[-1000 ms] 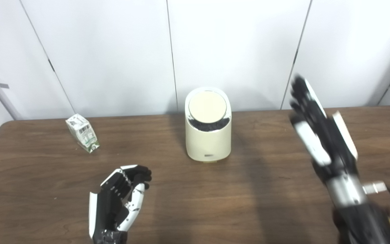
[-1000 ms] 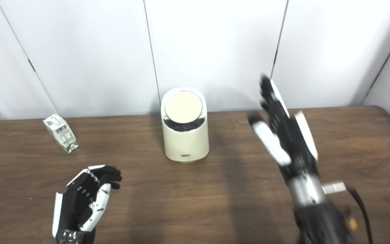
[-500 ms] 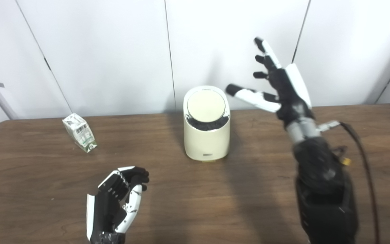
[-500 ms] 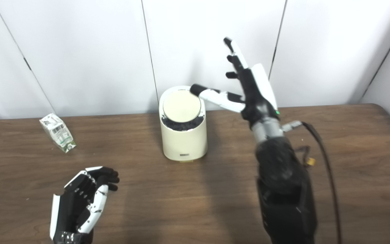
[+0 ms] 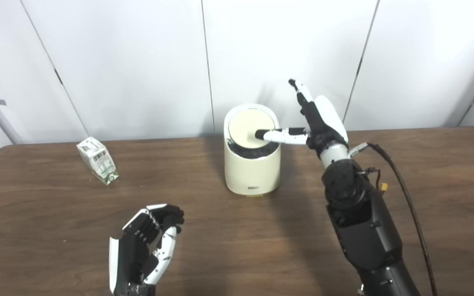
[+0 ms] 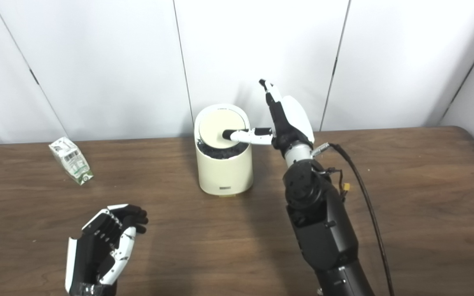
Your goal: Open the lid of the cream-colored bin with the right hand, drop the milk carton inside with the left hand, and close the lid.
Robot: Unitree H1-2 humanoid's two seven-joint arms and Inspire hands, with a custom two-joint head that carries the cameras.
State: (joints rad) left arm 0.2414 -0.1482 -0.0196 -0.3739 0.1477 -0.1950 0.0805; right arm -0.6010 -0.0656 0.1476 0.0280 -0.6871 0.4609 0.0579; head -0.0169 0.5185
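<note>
At table centre: cream-colored bin [image 5: 253,164], lid [image 5: 247,129] not yet open, your right hand [image 5: 317,121] spread, holding nothing, thumb tip on the lid. Milk carton [image 5: 97,159] lies well apart, far left. Left hand [image 5: 146,246] half-curled, empty. Risk: an off-centre push may tip or slide the bin.
</note>
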